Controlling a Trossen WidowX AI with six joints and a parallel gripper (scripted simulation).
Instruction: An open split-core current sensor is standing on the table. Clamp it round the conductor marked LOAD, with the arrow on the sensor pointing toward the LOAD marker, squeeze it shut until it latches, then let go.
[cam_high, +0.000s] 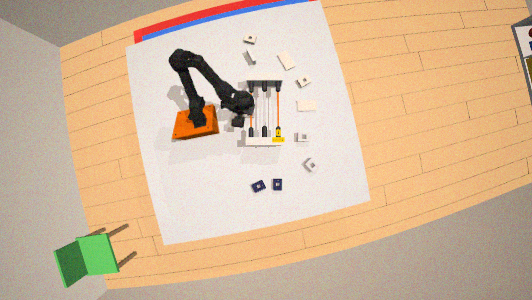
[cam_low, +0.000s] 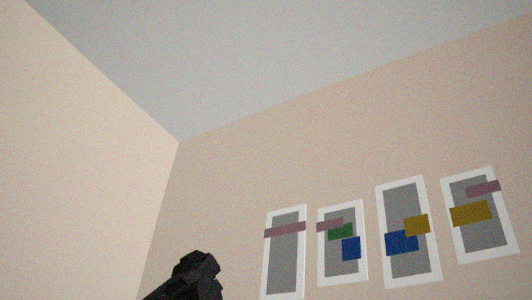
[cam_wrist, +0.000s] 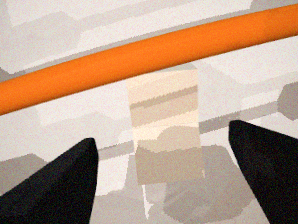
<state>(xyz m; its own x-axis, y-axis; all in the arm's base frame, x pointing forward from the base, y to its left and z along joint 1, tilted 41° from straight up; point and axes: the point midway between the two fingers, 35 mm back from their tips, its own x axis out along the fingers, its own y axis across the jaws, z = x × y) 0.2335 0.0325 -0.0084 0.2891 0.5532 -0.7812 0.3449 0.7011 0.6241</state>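
A white rack (cam_high: 264, 142) on the grey mat holds three parallel conductors. The right one (cam_high: 278, 107) is orange and ends at the yellow LOAD marker (cam_high: 278, 136). The left one (cam_high: 251, 121) (cam_wrist: 153, 56) is also orange, and it crosses the wrist view just beyond my fingers. My gripper (cam_high: 240, 119) (cam_wrist: 162, 139) hangs at the rack's left side, fingers partly spread and touching nothing. A pale beige block (cam_wrist: 162, 103) shows between the fingers on the near side of the conductor, clear of both. I cannot tell which of the pieces on the mat is the open sensor.
Several small white pieces lie around the rack, such as one (cam_high: 306, 105) to its right and another (cam_high: 301, 136) near the LOAD end. Two dark blue pieces (cam_high: 258, 186) (cam_high: 277, 184) lie nearer the front. The arm's orange base (cam_high: 186, 131) stands left of the rack.
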